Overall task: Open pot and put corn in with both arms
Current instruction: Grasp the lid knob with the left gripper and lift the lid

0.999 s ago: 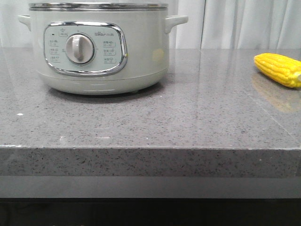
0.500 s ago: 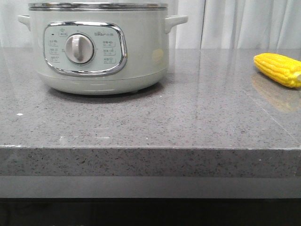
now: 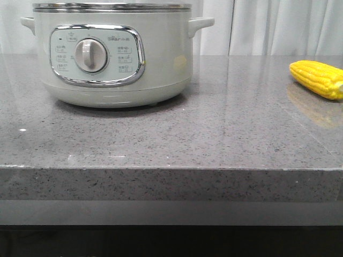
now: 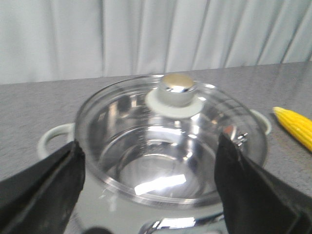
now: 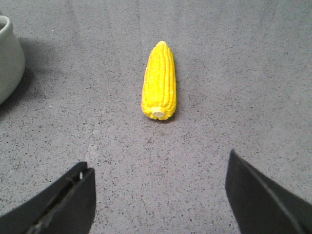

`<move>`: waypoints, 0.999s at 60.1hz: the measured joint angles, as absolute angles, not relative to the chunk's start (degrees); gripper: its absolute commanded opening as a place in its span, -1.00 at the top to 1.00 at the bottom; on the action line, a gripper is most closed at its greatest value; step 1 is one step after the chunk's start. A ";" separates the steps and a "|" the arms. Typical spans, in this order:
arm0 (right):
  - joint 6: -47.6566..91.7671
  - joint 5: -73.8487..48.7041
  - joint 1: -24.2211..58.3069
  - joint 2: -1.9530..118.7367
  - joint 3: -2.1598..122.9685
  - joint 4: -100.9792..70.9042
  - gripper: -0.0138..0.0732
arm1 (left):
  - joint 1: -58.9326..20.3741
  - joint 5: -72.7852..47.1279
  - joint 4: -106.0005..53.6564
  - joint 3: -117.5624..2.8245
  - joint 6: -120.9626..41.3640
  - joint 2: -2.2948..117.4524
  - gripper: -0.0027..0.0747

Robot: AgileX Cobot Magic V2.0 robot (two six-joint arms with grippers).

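The cream-white pot [image 3: 112, 53] stands at the back left of the grey counter, its knob panel facing me. A glass lid [image 4: 170, 146] with a silver-topped knob [image 4: 176, 90] covers it. My left gripper [image 4: 151, 161] hovers open above the lid's near rim, touching nothing. The yellow corn [image 3: 317, 78] lies at the counter's right edge. In the right wrist view the corn [image 5: 159, 87] lies lengthwise ahead of my open right gripper [image 5: 161, 180], with bare counter between the fingers. Neither gripper shows in the front view.
The grey speckled counter [image 3: 214, 139] has its front edge near the bottom of the front view. White curtains [image 3: 268, 27] hang behind it. The pot's side [image 5: 7, 53] shows at the edge of the right wrist view, apart from the corn.
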State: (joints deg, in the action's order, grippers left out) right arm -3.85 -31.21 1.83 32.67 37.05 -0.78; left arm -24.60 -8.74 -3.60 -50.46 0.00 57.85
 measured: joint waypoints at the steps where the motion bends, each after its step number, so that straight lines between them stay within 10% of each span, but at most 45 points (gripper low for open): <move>1: -3.85 -31.21 1.83 32.67 37.05 -0.78 -0.63 | -24.94 -8.58 -3.60 -51.35 0.00 58.70 -0.48; 60: -3.85 -31.21 1.83 32.67 37.05 -0.78 -0.63 | -27.21 0.76 -6.14 -76.39 0.00 94.45 -0.48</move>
State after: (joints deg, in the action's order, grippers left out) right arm -3.85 -31.21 1.83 32.67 37.05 -0.78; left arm -27.21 0.76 -6.14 -76.39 0.00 94.45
